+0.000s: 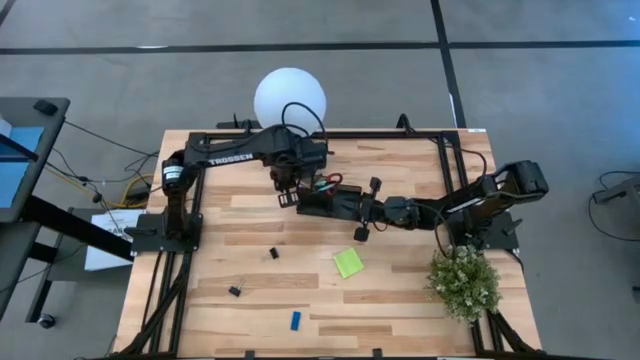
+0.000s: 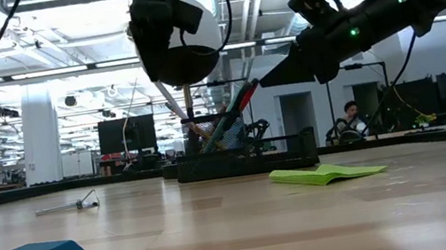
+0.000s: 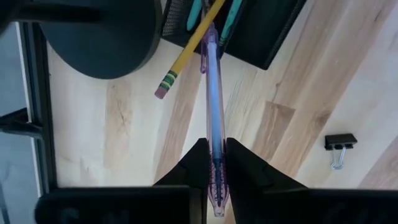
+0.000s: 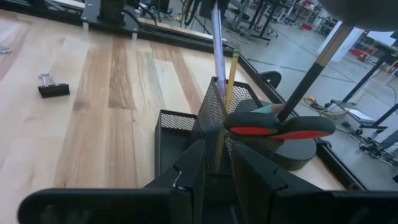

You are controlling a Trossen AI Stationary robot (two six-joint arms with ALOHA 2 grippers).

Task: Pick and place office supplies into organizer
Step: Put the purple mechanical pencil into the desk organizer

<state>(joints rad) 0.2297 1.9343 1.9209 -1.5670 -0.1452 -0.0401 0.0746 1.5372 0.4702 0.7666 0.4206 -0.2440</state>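
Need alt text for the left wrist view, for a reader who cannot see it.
The left gripper has its jaws shut on a light-blue pen, whose far end reaches the black mesh organizer. A yellow pencil leans out of the organizer beside the pen. On the wooden table a black binder clip lies apart, and the lamp's round black base sits next to the organizer.

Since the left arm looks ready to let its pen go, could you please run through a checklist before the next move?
1. Left pincer shut on the pen: ok.
2. Pen tip inside the organizer's mesh cup: ok.
3. Right pincer on the organizer wall, steadying it: ok.
4. Pencil already in the cup, leaning beside the pen: ok.
5. Scissors clear of the pen's path: cannot tell.
6. Sticky pad and eraser not yet in the organizer: ok.
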